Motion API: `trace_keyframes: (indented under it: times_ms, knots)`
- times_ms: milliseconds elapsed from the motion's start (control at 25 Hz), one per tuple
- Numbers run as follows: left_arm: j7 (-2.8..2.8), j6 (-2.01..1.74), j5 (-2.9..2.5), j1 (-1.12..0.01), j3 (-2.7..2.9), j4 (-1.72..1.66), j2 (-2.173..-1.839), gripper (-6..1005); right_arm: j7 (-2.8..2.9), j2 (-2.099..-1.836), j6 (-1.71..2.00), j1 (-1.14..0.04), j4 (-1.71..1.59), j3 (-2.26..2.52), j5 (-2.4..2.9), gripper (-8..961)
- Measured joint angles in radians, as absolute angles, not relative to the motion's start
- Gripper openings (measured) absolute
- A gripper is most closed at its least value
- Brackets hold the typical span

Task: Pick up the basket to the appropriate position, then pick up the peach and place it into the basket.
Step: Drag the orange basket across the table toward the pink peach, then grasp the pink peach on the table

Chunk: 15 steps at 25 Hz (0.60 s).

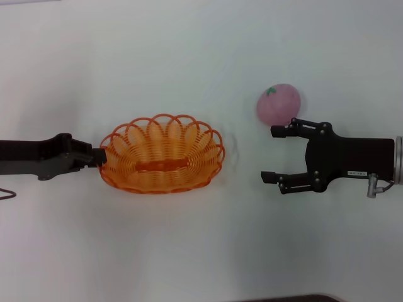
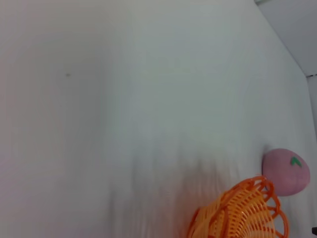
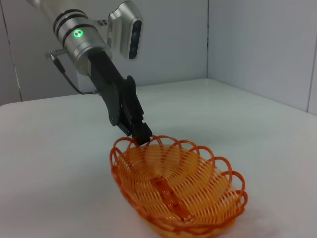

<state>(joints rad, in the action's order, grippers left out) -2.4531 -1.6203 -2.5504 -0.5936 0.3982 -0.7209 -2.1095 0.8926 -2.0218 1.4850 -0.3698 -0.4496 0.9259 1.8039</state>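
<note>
The orange wire basket [image 1: 161,154] sits on the white table left of centre. My left gripper [image 1: 101,156] reaches in from the left and is shut on the basket's left rim; the right wrist view shows the left gripper [image 3: 142,136] pinching a rim loop of the basket [image 3: 198,198]. The pink peach [image 1: 279,104] with its green leaf mark lies to the right of the basket, apart from it. Just in front of the peach my right gripper [image 1: 271,154] is open, holding nothing. The left wrist view shows the basket [image 2: 242,213] edge and the peach [image 2: 286,171] behind it.
The white table [image 1: 189,251] spreads all round the basket and peach. A grey wall corner [image 3: 208,44] rises behind the table in the right wrist view.
</note>
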Motion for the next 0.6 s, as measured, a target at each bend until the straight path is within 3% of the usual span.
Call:
trace_keyframes:
  times_ms: [360,600]
  knots:
    - [-2.467,-1.613,-2.544,-0.583,0.394,-0.731,-2.104,199,0.893,-2.022,1.485,-0.372,-0.45,0.927,1.804,946]
    - [-2.47,-1.599,-2.548,-0.575,0.396,-0.736,-2.102,408,0.893,-2.022,1.485,-0.374,-0.449,0.927,1.804,946]
